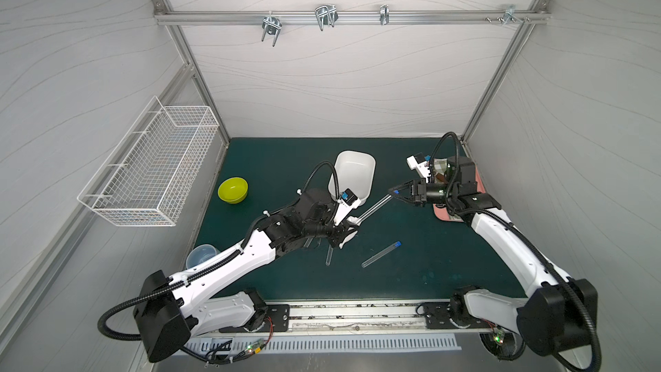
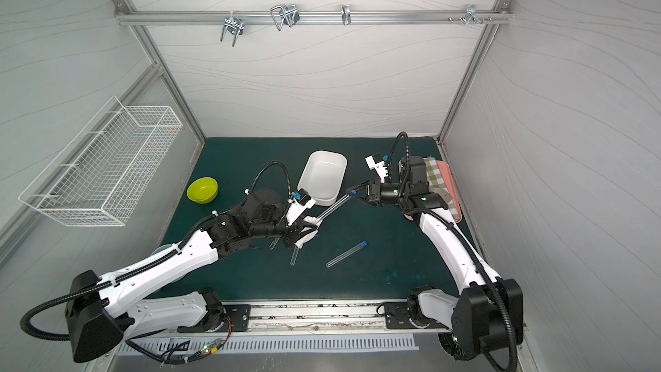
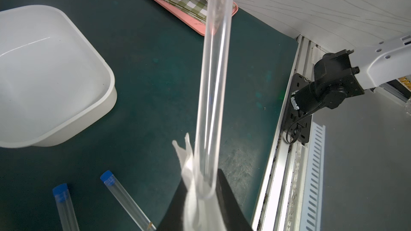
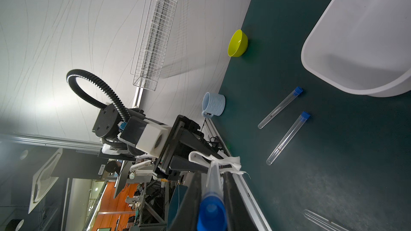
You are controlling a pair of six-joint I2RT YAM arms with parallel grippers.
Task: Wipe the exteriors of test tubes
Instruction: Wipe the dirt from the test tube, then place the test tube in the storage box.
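- Bench: dark green, carrying the items below.
- Wire basket: hanging on the wall at the left of the frame.
- White tub: sitting at upper centre of the bench.
- Pink tray: lying at the bench's upper right, beneath the right arm.
- Right gripper: fingers standing nearly closed, pinching the blue-capped end of the held test tube.
- Left gripper: fingers standing nearly closed, pinching the white cloth around that tube's rounded end.
- Yellow bowl: sitting at left.
- Blue mug: sitting at lower left.
- Held test tube: hanging above the bench just below the tub, long axis running diagonally, cap pointing upper right.
- Loose test tube: lying at lower centre, on the same diagonal, cap pointing upper right.
- Second test tube and third test tube: lying side by side, caps pointing toward the tub.
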